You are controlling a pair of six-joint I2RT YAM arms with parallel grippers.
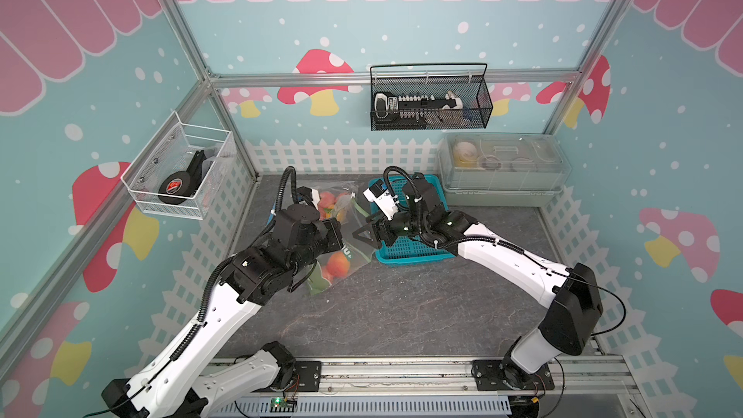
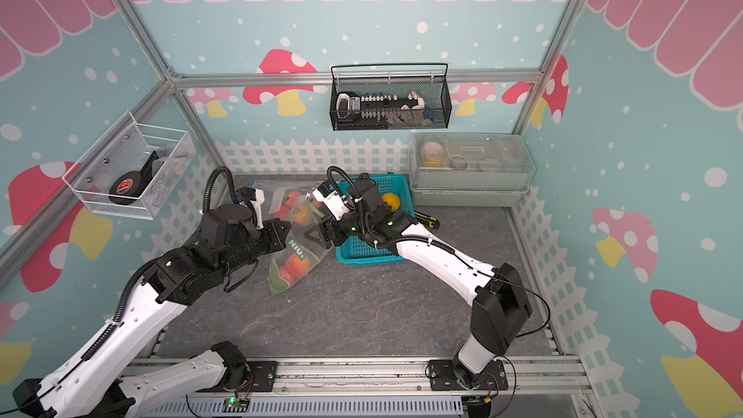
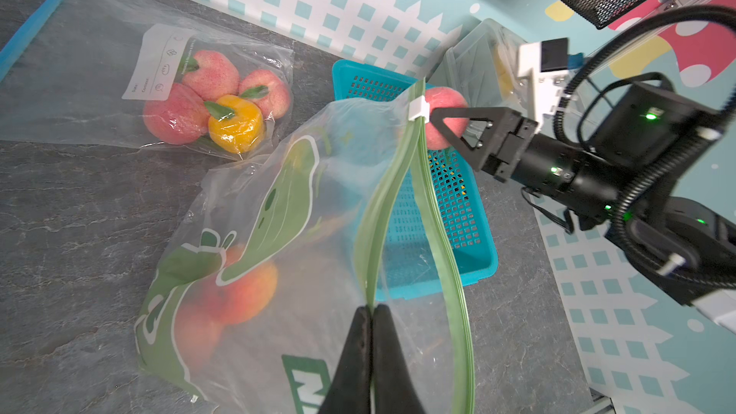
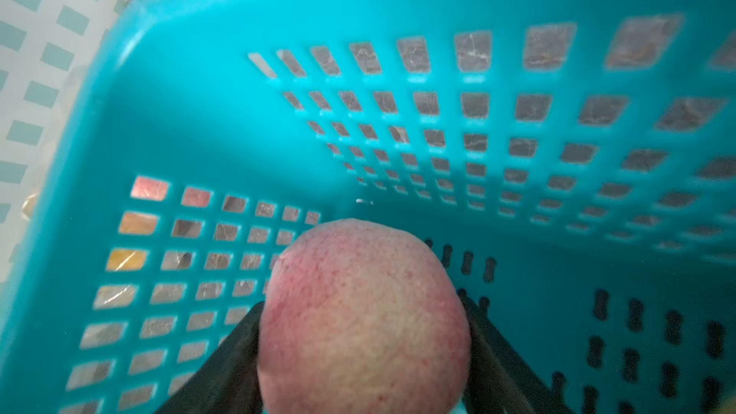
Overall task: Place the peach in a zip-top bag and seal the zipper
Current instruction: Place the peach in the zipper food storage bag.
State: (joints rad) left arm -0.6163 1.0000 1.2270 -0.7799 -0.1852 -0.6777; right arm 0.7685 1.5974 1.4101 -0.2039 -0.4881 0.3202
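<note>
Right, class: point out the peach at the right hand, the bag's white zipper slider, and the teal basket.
peach [image 4: 362, 312], right wrist view, middle of its pink skin.
white zipper slider [image 3: 418, 110], left wrist view, centre of the clip.
teal basket [image 3: 478, 267], left wrist view, its corner rim.

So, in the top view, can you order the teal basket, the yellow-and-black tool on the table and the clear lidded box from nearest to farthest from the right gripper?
From the right gripper, in a top view:
1. teal basket: directly beside it, at the basket's left edge.
2. yellow-and-black tool: on the table, just past the basket's right side.
3. clear lidded box: back right corner.
</note>
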